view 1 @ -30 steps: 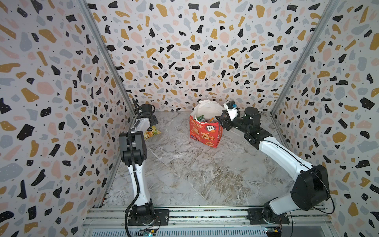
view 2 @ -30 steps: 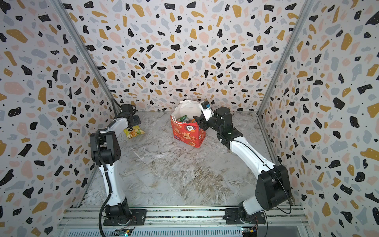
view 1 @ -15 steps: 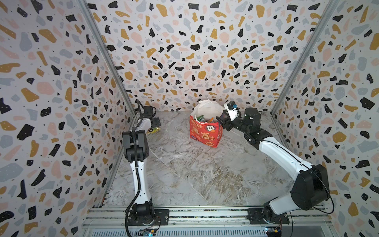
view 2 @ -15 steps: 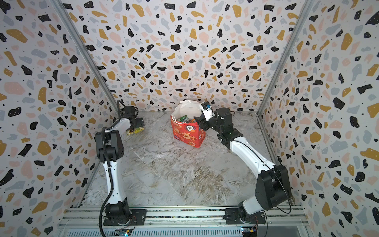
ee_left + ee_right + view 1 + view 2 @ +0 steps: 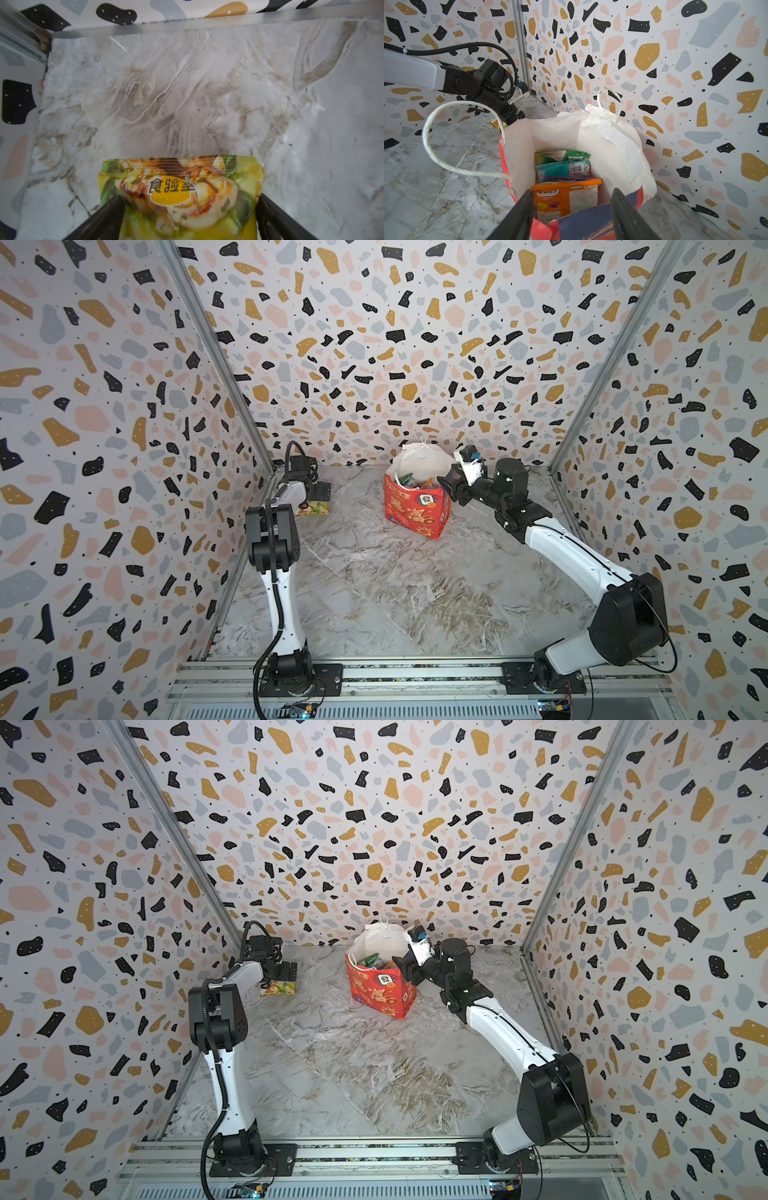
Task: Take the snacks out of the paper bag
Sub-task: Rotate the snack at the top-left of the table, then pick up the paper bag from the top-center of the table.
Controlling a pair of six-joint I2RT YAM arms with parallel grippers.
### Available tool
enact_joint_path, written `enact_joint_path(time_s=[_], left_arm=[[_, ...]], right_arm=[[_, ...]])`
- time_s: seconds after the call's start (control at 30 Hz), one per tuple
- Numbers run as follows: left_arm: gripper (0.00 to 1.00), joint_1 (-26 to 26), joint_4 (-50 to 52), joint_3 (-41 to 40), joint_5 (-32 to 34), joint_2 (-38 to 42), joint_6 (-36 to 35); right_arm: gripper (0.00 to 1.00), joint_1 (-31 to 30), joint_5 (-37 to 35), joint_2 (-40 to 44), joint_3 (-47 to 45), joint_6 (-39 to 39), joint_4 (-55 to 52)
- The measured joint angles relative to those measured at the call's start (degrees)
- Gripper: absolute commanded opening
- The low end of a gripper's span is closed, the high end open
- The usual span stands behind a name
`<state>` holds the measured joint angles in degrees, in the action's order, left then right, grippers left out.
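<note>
Worktop [image 5: 395, 593]: marbled, with the paper bag [image 5: 415, 510] standing upright at its far middle, mouth gaping, exactly where it stood a second ago. The right arm [image 5: 573, 556] has not moved either, and your right gripper [image 5: 448, 488] sits against the bag's rim. The left arm [image 5: 272, 539] has moved. Its left gripper [image 5: 322, 491] has shifted slightly and now hangs directly over the yellow packet [image 5: 312, 509] in the far left corner, covering part of what lay exposed a second ago. The packet itself has also shifted and turned slightly.

Neither top view settles how the jaws stand; the wrist views do. In the left wrist view the jaws are spread wide, one either side of the yellow packet, which lies flat on the worktop. In the right wrist view the jaws are spread, flanking the rim of the bag's blue panel [image 5: 591, 224] and pinching nothing you can see. Only that view shows the contents clearly: the orange packet [image 5: 566, 197] nearest, then the purple packet [image 5: 571, 178], teal packet [image 5: 554, 169] and green packet [image 5: 562, 155], all inside the bag.
</note>
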<state>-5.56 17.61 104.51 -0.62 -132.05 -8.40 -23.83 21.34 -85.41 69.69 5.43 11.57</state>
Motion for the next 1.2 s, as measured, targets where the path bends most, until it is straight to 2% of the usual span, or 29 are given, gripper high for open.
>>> enact_joint_path(time_s=[0.23, 0.37, 0.43, 0.5, 0.6, 0.73, 0.87, 1.03, 1.2], left_arm=[[1.0, 0.5, -1.3, -0.3, -1.2, 6.1, -1.0], [1.0, 1.0, -4.3, -3.1, -2.1, 14.3, 0.8], [0.99, 1.9, -7.9, -7.4, -2.6, 20.2, 3.3], [0.99, 3.2, -12.2, -12.9, -3.5, 26.6, 6.6], [0.98, 7.4, -21.5, -24.3, -3.5, 36.8, 12.5], [0.98, 17.5, -31.0, -38.4, -1.1, 47.2, 18.7], [0.98, 26.1, -35.2, -47.9, 1.9, 53.9, 22.3], [0.95, 27.9, -37.2, -53.2, 5.7, 61.1, 24.1], [0.95, 28.2, -38.9, -55.0, 6.9, 63.8, 24.3]], right_arm=[[0.67, 0.3, 0.6, -0.4, 5.6, -1.0, -5.1], [0.7, 2.6, 2.0, -0.7, 11.2, -3.1, -8.4], [0.69, 4.8, 3.1, -2.1, 15.4, -4.6, -11.1], [0.63, 7.4, 4.6, -4.9, 20.8, -5.2, -14.3], [0.58, 10.1, 4.9, -10.8, 30.1, -4.5, -20.9], [0.56, 10.6, 4.3, -18.2, 38.8, -1.8, -29.9], [0.54, 9.4, 2.7, -26.9, 50.6, 0.6, -38.9], [0.55, 6.2, -1.5, -33.9, 59.8, 3.1, -45.2], [0.58, 3.4, -3.4, -38.5, 65.3, 4.0, -47.7]])
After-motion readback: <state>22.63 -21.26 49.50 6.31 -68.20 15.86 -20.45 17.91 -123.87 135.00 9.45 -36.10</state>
